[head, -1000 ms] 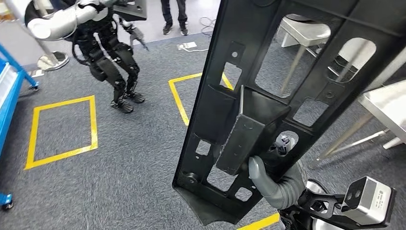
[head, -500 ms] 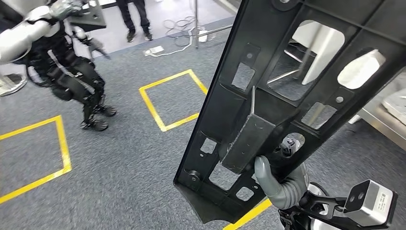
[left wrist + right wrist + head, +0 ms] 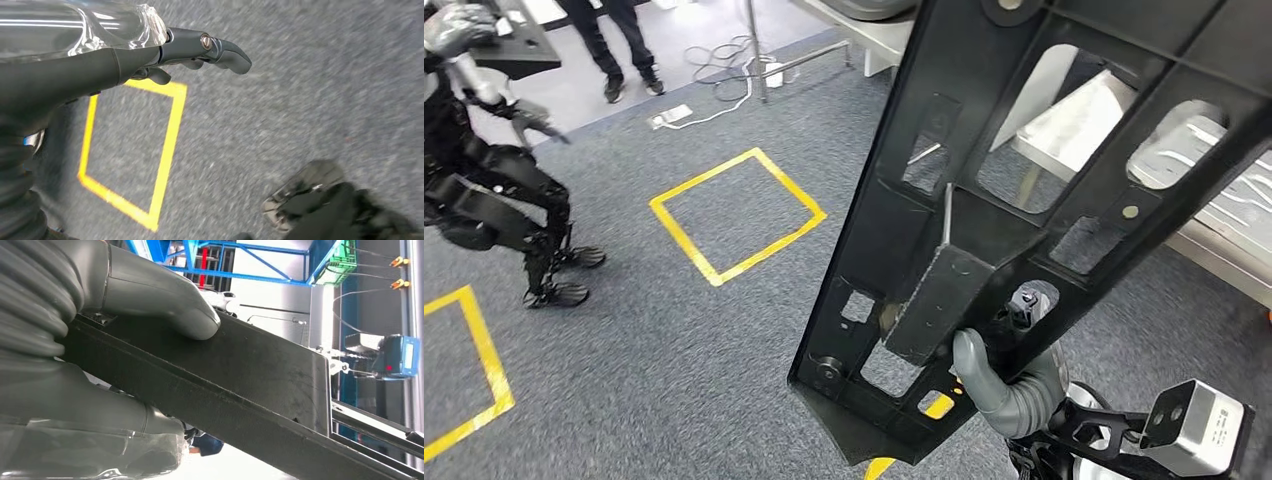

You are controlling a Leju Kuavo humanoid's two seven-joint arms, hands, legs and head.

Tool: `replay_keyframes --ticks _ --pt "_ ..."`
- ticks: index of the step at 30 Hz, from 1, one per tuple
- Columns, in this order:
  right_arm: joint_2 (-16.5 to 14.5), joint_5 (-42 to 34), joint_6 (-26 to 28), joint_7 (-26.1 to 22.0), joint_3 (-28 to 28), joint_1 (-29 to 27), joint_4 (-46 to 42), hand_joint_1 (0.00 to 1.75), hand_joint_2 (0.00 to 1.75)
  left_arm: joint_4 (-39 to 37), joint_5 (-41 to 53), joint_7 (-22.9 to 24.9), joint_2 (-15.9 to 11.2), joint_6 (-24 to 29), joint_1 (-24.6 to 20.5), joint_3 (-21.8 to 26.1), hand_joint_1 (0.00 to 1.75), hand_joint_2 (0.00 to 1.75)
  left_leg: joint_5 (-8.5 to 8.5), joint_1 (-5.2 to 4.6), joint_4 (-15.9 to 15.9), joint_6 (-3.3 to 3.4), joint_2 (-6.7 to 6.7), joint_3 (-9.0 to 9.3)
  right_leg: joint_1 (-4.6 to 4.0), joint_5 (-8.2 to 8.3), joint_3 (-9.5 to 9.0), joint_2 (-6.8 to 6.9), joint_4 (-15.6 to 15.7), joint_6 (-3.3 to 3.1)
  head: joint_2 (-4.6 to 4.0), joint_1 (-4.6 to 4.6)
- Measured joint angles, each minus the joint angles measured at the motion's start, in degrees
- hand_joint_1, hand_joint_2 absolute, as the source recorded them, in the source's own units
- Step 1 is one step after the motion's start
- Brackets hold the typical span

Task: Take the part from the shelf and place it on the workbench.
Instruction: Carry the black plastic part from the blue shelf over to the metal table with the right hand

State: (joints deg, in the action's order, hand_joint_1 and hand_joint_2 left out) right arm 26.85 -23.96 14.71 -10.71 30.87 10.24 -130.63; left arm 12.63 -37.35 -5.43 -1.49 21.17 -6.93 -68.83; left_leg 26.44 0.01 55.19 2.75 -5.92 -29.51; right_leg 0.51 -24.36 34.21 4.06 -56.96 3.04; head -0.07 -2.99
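While the right hand point(image 3: 1009, 385) grips it, thumb over the boxy rib and fingers behind the frame, the long black moulded plastic panel with cut-out windows point(image 3: 1024, 200) stands tilted in mid-air, running from 6 o'clock up to 1 o'clock of the head view and clear of any surface; right wrist view shows the thick grey thumb point(image 3: 165, 305) pressed flat on the panel's black rib point(image 3: 240, 370), firm clamp

Left hand point(image 3: 200, 47) hangs over the floor holding nothing, fingers loosely apart and slightly curled

Step, as I judge it: carry phase, part is off the shelf and not yet placed. Silver metal workbench point(image 3: 1224, 215) sits at 3 o'clock, partly seen through the panel's windows, near but not under the part. Next move calls for squaring up to the bench, lowering the panel flat and loosening the grip only once it rests; long part on one hand, so swing and edge clipping are the risks

Floor is grey short-pile carpet point(image 3: 674, 340) with a yellow tape square point(image 3: 736, 214) at 10 o'clock and more tape at 8 o'clock. Another black humanoid robot point(image 3: 494, 190) stands at 9 o'clock, a person's legs point(image 3: 619, 45) at 11 o'clock, cables and a white power strip point(image 3: 669, 116) near them. Blue shelf framing point(image 3: 240, 260) shows behind the hand in right wrist view
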Motion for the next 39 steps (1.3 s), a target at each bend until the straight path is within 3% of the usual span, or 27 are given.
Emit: replay_keyframes --ticks 1,3,5,7,9,10,11,12,14,15,16,18,19,21,23,25,26,27,28,29,31,32,34,36,38,39 --pt "0.0 0.1 -0.1 0.3 0.0 0.4 0.0 1.75 1.75 0.0 0.0 -0.5 0.0 0.1 -0.2 0.0 0.00 1.75 0.19 -0.13 0.0 -0.34 -0.54 0.22 -0.24 0.14 -0.61 0.48 1.2 -0.28 0.00 0.03" --pt "0.0 0.3 -0.4 0.9 0.0 1.1 0.0 1.75 1.75 0.0 0.2 -1.1 0.3 0.2 -0.6 0.0 0.00 1.75 0.46 -0.04 -0.1 -1.03 -1.44 0.63 -0.49 0.20 -0.54 -0.95 1.2 -0.98 0.00 0.04" --pt "0.0 0.5 -0.6 1.4 0.0 1.6 0.0 1.75 1.75 0.0 0.3 -1.3 0.5 0.2 -1.0 0.0 0.00 1.75 1.67 0.30 1.4 -1.62 0.48 0.35 -0.29 0.37 -0.65 -2.28 1.5 -1.73 0.00 0.08" --pt "0.0 0.5 -0.7 1.6 0.1 2.1 0.0 1.75 1.75 0.0 0.3 -1.4 0.7 0.3 -1.3 0.0 0.00 1.75 4.99 0.53 7.7 -1.86 3.88 -2.54 -0.12 0.50 -0.72 -3.60 1.6 -2.31 0.00 0.15" --pt "-0.1 0.5 -0.6 2.1 0.2 2.3 0.0 1.75 1.75 0.0 0.2 -1.5 0.9 0.2 -1.6 0.0 0.00 1.75 8.01 0.47 15.7 -1.85 5.05 -6.68 -0.33 0.53 -0.70 -5.08 1.6 -2.56 0.00 0.17" --pt "-0.1 0.5 -0.4 2.5 0.2 2.2 0.1 1.75 1.75 0.0 0.3 -1.4 0.9 0.0 -1.7 0.1 0.00 1.75 8.10 0.37 17.6 -1.77 5.16 -7.78 -0.45 0.54 -0.75 -5.94 1.6 -2.58 0.00 0.19" --pt "-0.1 0.5 -0.2 2.9 0.3 1.9 0.2 1.75 1.75 0.0 0.5 -1.1 1.0 -0.3 -1.8 0.0 0.00 1.75 7.00 0.29 17.1 -1.60 5.28 -7.76 -0.50 0.54 -0.83 -6.88 1.6 -2.60 0.00 0.17" --pt "-0.1 0.5 0.1 3.1 0.4 1.6 0.2 1.75 1.75 0.0 0.7 -0.7 1.0 -0.6 -1.8 0.0 0.00 1.75 4.96 0.23 14.3 -1.41 5.61 -6.63 -0.52 0.55 -0.95 -7.90 1.6 -2.59 0.00 0.17" --pt "-0.1 0.6 0.4 3.3 0.5 1.0 0.3 1.75 1.75 0.0 0.9 0.3 1.1 -1.3 -1.6 0.0 0.00 1.75 0.81 0.35 5.8 -1.14 8.04 -3.04 -0.53 0.57 -1.03 -9.64 1.5 -2.40 0.00 0.17" --pt "-0.1 0.6 0.6 3.4 0.5 0.8 0.3 1.75 1.75 0.0 0.9 0.8 1.1 -1.7 -1.6 0.0 0.00 1.75 -0.28 0.47 2.7 -1.05 9.30 -1.77 -0.51 0.64 -0.90 -10.46 1.4 -2.21 0.00 0.16" --pt "-0.1 0.6 0.8 3.5 0.5 0.6 0.3 1.75 1.75 0.0 0.9 1.3 1.2 -2.0 -1.6 0.0 0.00 1.75 -0.61 0.50 1.0 -0.94 10.16 -1.14 -0.44 0.75 -0.68 -11.16 1.4 -1.93 0.00 0.14" --pt "0.0 0.5 1.0 3.6 0.5 -0.1 0.3 1.75 1.75 0.0 0.9 2.2 1.3 -2.7 -1.8 0.0 0.00 1.75 -0.55 0.31 0.4 -0.47 9.60 -0.92 -0.21 1.06 -0.32 -12.55 1.6 -1.24 0.00 0.11" --pt "0.1 0.5 1.2 3.7 0.5 -0.6 0.3 1.75 1.75 0.0 0.9 2.6 1.4 -3.1 -1.9 0.0 0.00 1.75 -0.70 0.27 0.1 -0.10 8.91 -0.77 -0.12 0.99 -0.19 -12.28 1.5 -0.96 0.00 0.12" --pt "0.3 0.7 1.4 3.8 0.5 -1.1 0.3 1.75 1.75 0.0 1.0 3.7 1.6 -3.9 -2.0 0.0 0.00 1.75 -1.00 0.38 -0.3 0.63 7.53 -0.47 -0.22 -0.77 1.18 -9.34 -1.4 -0.51 0.00 0.04" --pt "0.4 1.1 1.6 4.2 0.4 -1.5 0.3 1.75 1.75 0.0 1.0 5.2 1.6 -4.7 -2.1 0.0 0.00 1.75 -1.01 0.33 -0.4 1.03 6.04 -0.35 -0.20 -4.42 4.78 -5.74 -8.9 -0.14 0.00 -0.03" --pt "0.5 1.5 1.8 4.8 0.4 -2.0 0.3 1.75 1.75 0.0 0.9 6.6 1.6 -5.4 -2.2 0.0 0.00 1.75 -0.86 0.22 -0.4 1.10 4.41 -0.32 0.09 -6.52 7.97 -4.76 -15.2 0.20 0.00 -0.03" --pt "0.5 1.6 1.9 5.1 0.4 -2.2 0.3 1.75 1.75 0.0 0.9 7.0 1.6 -5.7 -2.2 0.0 0.00 1.75 -0.76 0.21 -0.4 1.05 3.61 -0.25 0.19 -6.06 8.11 -4.58 -15.4 0.30 0.00 -0.02" --pt "0.6 1.8 1.9 5.3 0.4 -2.3 0.3 1.75 1.75 0.0 0.9 7.3 1.6 -5.9 -2.2 -0.1 0.00 1.75 -0.63 0.22 -0.4 0.94 2.85 -0.13 0.24 -4.65 6.97 -4.27 -13.2 0.34 0.00 -0.02" --pt "0.6 1.9 1.9 5.5 0.4 -2.3 0.2 1.75 1.75 0.0 0.9 7.4 1.6 -6.0 -2.2 -0.1 0.00 1.75 -0.46 0.23 -0.4 0.78 2.14 0.08 0.24 -2.66 4.72 -3.31 -9.1 0.33 0.00 -0.02" --pt "0.6 2.0 1.9 5.6 0.4 -2.3 0.2 1.75 1.75 0.0 0.9 7.4 1.6 -6.0 -2.2 -0.2 0.00 1.75 -0.22 0.10 -0.4 0.54 1.50 0.35 0.04 -1.13 2.27 -1.67 -4.7 0.19 0.00 -0.03" --pt "0.7 2.3 1.9 5.8 0.4 -2.2 0.0 1.75 1.75 0.0 1.0 6.8 1.7 -5.5 -2.0 -0.5 0.00 1.75 0.30 -0.23 -0.5 -0.09 0.31 0.90 -0.33 0.34 -0.81 0.64 0.9 -0.31 0.00 0.03" --pt "0.7 2.3 1.8 5.9 0.4 -2.1 -0.1 1.75 1.75 0.0 0.9 6.2 1.7 -5.0 -1.8 -0.6 0.00 1.75 0.50 -0.38 -0.5 -0.42 -0.30 1.13 -0.55 0.18 -1.05 0.74 1.4 -0.62 0.00 0.05" --pt "0.7 2.4 1.6 6.2 0.4 -1.7 -0.1 1.75 1.75 0.0 0.8 4.4 1.8 -3.6 -1.6 -0.8 0.00 1.75 0.89 -0.25 -0.6 -1.11 -1.05 1.54 -0.47 0.29 -0.97 -0.84 1.6 -1.28 0.00 0.06" --pt "0.7 2.4 1.4 6.5 0.5 -0.9 -0.2 1.75 1.75 0.0 0.7 2.8 1.8 -2.4 -1.4 -0.9 0.00 1.75 2.47 0.05 1.8 -1.78 1.25 0.75 -0.16 0.52 -1.05 -2.30 1.8 -1.93 0.00 0.10" --pt "0.7 2.4 1.2 6.7 0.5 -0.2 -0.3 1.75 1.75 0.0 0.5 1.8 1.9 -1.7 -1.4 -1.0 0.00 1.75 5.95 0.20 8.8 -2.13 4.29 -2.64 -0.04 0.62 -1.02 -3.64 1.9 -2.40 0.00 0.17" --pt "0.7 2.4 1.2 6.8 0.6 -0.1 -0.3 1.75 1.75 0.0 0.4 1.4 1.9 -1.4 -1.6 -1.0 0.00 1.75 7.60 0.19 12.9 -2.20 4.78 -4.73 -0.12 0.64 -0.99 -4.31 1.9 -2.54 0.00 0.20"
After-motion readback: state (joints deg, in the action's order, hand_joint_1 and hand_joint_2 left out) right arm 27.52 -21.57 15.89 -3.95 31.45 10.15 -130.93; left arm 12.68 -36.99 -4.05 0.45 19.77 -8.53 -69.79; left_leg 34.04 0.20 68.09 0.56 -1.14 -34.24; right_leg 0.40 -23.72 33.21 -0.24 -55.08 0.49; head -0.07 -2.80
